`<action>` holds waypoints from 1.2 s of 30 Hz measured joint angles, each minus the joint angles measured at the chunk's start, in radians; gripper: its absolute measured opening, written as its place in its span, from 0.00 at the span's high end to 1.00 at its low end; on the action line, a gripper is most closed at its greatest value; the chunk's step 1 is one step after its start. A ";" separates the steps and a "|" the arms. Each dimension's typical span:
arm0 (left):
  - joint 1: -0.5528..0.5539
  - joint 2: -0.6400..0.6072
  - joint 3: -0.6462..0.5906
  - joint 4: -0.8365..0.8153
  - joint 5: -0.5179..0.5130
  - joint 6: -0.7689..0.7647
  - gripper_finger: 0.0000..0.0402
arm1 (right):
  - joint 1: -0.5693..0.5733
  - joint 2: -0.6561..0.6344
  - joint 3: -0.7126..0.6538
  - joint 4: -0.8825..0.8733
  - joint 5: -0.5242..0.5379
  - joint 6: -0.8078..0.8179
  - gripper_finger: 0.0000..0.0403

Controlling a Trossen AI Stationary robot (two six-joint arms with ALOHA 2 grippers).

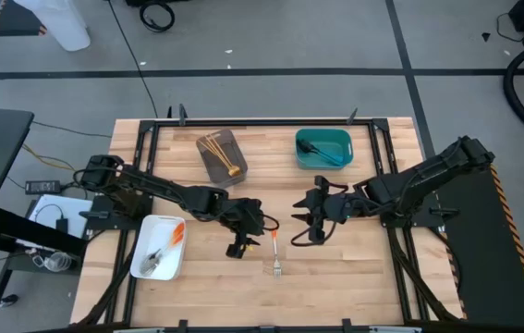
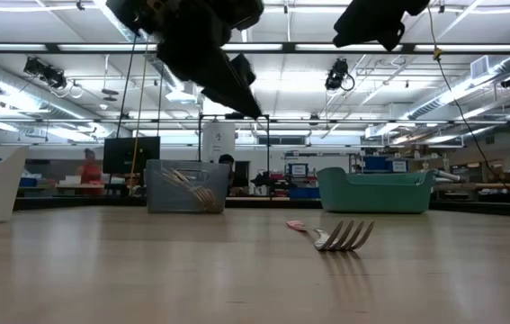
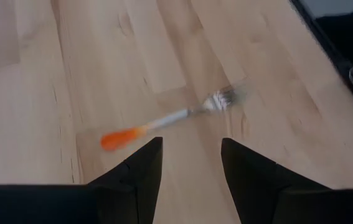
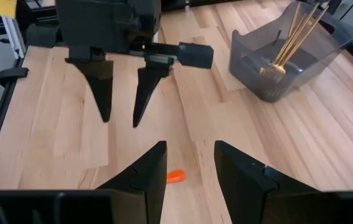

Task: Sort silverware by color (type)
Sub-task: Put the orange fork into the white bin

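**One orange fork loose on the table, three trays part-filled**

You have the grey tray (image 1: 222, 156) toward the table's (image 1: 354, 277) far edge holding the all-gold forks (image 1: 217, 148); from the right wrist you see them leaning upright against its wall; the teal tray (image 1: 323, 149) beside it holds blue-handled forks (image 1: 321, 150); the white tray (image 1: 159, 248) at the left near edge holds orange-handled silverware.

The remaining orange-handled fork on the table (image 1: 274, 254) lies flat between the two arms, touching neither; your left end effector (image 1: 239, 248) hangs just beside its handle with fingers spread, holding nothing; your right end effector (image 1: 304, 228) hovers near, also spread and empty.
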 joint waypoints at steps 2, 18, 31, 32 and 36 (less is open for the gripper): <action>0.000 0.009 0.027 -0.019 0.000 0.000 0.57 | 0.012 -0.008 0.000 -0.003 0.011 0.000 0.64; -0.009 0.155 0.167 -0.092 0.050 0.082 0.57 | 0.052 -0.016 0.000 -0.122 0.022 0.050 0.64; -0.008 0.278 0.201 -0.072 0.128 0.562 0.57 | 0.163 -0.016 0.000 -0.161 0.044 0.055 0.64; -0.007 0.288 0.202 -0.055 0.128 0.587 0.57 | 0.166 -0.016 0.000 -0.157 0.058 0.059 0.64; -0.005 0.321 0.201 -0.003 0.132 0.611 0.57 | 0.179 -0.016 0.000 -0.124 0.104 0.083 0.64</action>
